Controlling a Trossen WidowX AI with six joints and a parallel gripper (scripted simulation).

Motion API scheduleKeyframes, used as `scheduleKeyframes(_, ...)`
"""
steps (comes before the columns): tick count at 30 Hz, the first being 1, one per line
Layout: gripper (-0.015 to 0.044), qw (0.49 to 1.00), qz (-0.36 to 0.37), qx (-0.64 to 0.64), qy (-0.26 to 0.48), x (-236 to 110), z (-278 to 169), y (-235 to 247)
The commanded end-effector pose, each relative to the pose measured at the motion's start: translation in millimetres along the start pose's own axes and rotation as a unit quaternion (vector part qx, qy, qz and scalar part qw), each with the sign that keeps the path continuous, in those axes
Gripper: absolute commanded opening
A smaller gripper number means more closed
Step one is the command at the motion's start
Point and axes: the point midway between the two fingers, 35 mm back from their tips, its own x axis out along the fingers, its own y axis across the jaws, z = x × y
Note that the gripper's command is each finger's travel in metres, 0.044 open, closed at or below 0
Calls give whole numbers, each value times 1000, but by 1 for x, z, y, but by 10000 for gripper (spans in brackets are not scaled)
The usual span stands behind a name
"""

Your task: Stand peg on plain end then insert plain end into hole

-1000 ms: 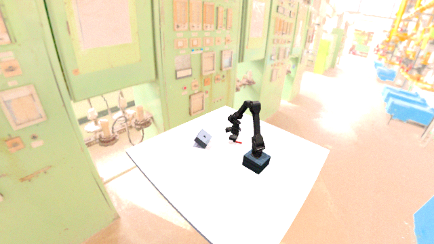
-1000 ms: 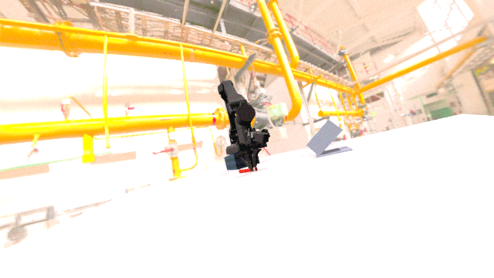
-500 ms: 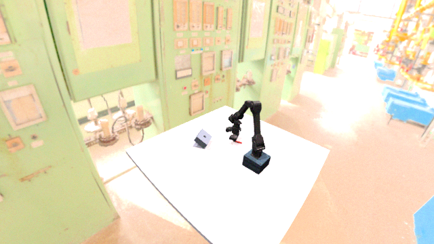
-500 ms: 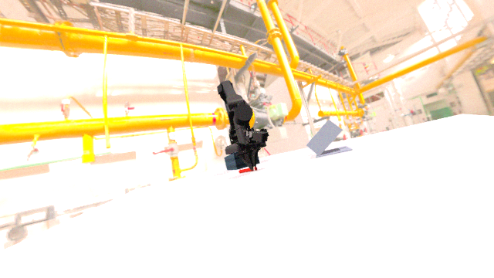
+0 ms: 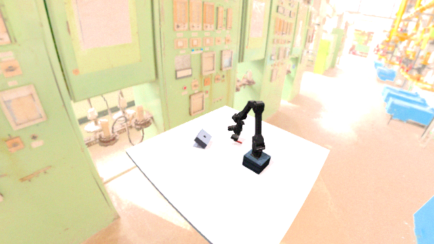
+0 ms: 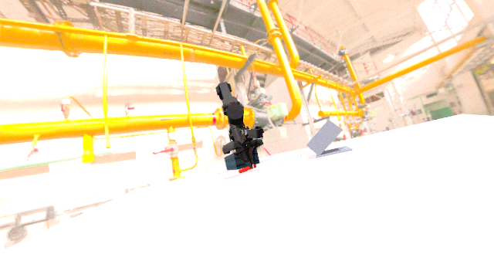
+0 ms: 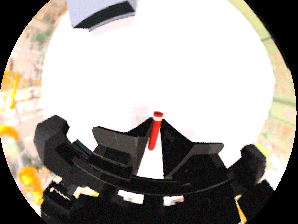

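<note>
The red peg (image 5: 238, 141) (image 6: 243, 169) (image 7: 154, 135) lies low at the white table, and its white band end sticks out beyond the fingers. My gripper (image 5: 234, 137) (image 6: 247, 164) (image 7: 153, 156) is shut on the peg, reaching down to the table in front of the arm's base.
The arm's dark base block (image 5: 256, 162) (image 6: 233, 161) sits on the white table (image 5: 217, 190) behind the gripper. Green control cabinets (image 5: 102, 51) stand beyond the table's far edge. Yellow pipes (image 6: 116, 46) run across the background.
</note>
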Motion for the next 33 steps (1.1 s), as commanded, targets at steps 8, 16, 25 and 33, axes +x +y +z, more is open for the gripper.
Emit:
scheduleKeyframes(8, 49, 999, 0, -2, -49, -7, -3, 0)
scheduleKeyframes(16, 49, 997, 0, -2, -84, -11, -7, 0)
scheduleKeyframes(25, 49, 993, 0, -2, -122, -15, -11, 0)
scheduleKeyframes(33, 49, 988, 1, -2, -156, -19, -15, 0)
